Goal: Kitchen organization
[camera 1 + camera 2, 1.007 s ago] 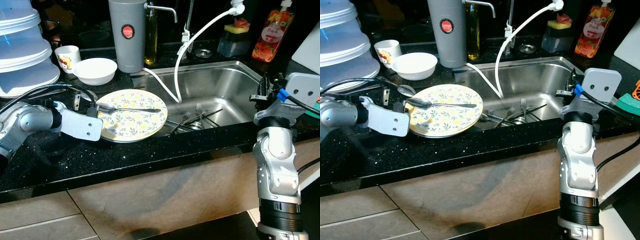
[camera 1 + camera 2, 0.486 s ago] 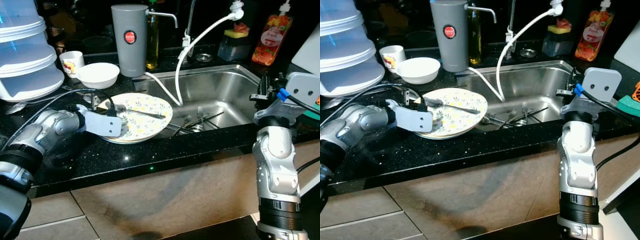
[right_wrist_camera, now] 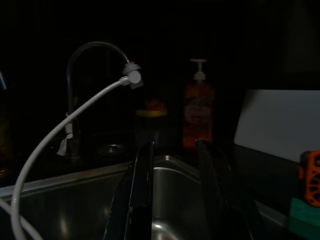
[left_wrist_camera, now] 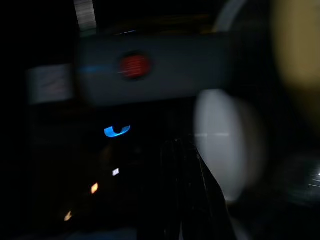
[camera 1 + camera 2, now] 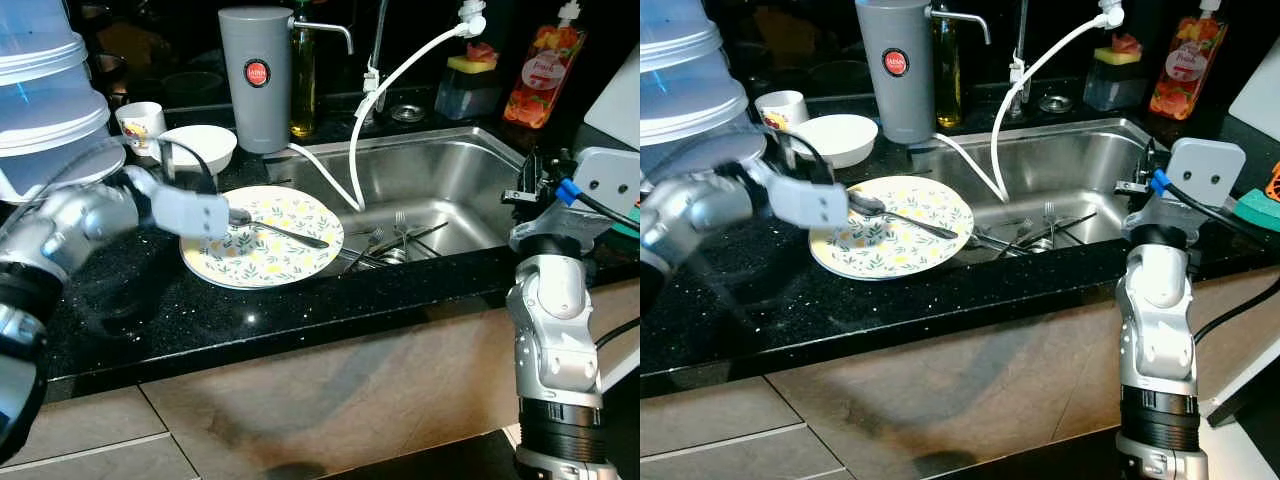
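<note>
left hand [image 5: 205,190] blurred, perhaps shut, spoon [image 5: 275,229] on plate [image 5: 262,258]

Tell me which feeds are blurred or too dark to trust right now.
Eye views: left arm and left pincer motion-smeared by the plate; sink sharp. Left wrist view: dark, heavily blurred. Right wrist view: dim but sharp, right pincer open over the sink.

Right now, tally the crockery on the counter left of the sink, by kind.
Floral plate: 1
White bowl: 1
Small printed cup: 1
Total: 3
</note>
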Controlling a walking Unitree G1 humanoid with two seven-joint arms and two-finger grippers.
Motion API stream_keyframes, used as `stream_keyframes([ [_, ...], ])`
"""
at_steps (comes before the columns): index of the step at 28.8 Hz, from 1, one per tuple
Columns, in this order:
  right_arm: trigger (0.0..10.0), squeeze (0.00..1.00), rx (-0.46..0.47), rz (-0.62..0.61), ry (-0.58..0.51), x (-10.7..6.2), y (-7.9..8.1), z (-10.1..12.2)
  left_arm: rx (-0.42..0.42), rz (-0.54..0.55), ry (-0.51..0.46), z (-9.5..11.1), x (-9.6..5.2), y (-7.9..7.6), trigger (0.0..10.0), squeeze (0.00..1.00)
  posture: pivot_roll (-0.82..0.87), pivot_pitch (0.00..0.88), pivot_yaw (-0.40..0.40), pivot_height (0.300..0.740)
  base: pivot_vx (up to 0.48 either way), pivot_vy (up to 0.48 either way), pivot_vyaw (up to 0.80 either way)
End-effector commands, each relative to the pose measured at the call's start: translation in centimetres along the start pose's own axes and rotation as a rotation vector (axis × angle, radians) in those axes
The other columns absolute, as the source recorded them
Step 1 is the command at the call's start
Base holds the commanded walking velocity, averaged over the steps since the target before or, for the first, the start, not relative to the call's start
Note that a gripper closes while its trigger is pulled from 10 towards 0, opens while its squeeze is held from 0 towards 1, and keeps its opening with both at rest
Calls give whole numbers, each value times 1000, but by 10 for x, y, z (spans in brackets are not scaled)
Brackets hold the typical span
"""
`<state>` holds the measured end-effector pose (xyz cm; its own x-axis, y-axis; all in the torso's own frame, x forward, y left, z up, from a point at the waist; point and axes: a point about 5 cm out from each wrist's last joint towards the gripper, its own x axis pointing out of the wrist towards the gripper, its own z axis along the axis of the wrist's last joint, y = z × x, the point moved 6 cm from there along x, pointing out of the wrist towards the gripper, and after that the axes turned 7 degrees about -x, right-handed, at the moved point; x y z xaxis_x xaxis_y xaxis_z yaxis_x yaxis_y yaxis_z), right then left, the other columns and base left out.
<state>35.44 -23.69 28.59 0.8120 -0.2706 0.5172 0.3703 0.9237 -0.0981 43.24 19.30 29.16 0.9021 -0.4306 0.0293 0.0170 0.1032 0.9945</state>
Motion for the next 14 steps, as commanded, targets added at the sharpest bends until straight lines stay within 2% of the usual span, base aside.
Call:
stream_keyframes([
  [1,10000,0,6,6,5,0,2,-2,8,26,18,-6,-5,10,9333,0,13,0,14,740,0,0,0],
  [2,10000,0,6,6,4,1,2,-2,9,12,6,-4,-5,13,10000,1000,13,0,14,740,0,0,0],
  [4,10000,0,5,2,3,1,1,-2,-2,-67,-9,-3,-7,5,10000,1000,13,0,14,740,0,0,0],
  [5,10000,0,5,2,3,1,1,-2,-2,-67,-9,-3,-7,5,10000,1000,13,0,14,740,0,0,0],
  [6,10000,0,4,0,3,1,0,-2,-5,-115,-17,-2,-9,-3,10000,1000,6,0,19,740,0,0,0],
  [11,10000,0,1,-2,5,0,-1,-2,-8,-198,-20,-4,-11,-17,10000,1000,5,0,20,740,0,0,0],
  [12,10000,0,0,-3,5,0,-1,-2,-2,-247,-25,-5,-13,-25,10000,1000,5,0,20,740,0,0,0],
  [13,10000,0,0,-3,5,0,-1,-2,-2,-247,-25,-5,-13,-25,10000,1000,5,0,20,740,0,0,0],
  [14,10000,0,0,-4,4,0,-2,-2,-8,-286,-31,-4,-15,-33,10000,1000,5,0,21,740,0,0,0],
])
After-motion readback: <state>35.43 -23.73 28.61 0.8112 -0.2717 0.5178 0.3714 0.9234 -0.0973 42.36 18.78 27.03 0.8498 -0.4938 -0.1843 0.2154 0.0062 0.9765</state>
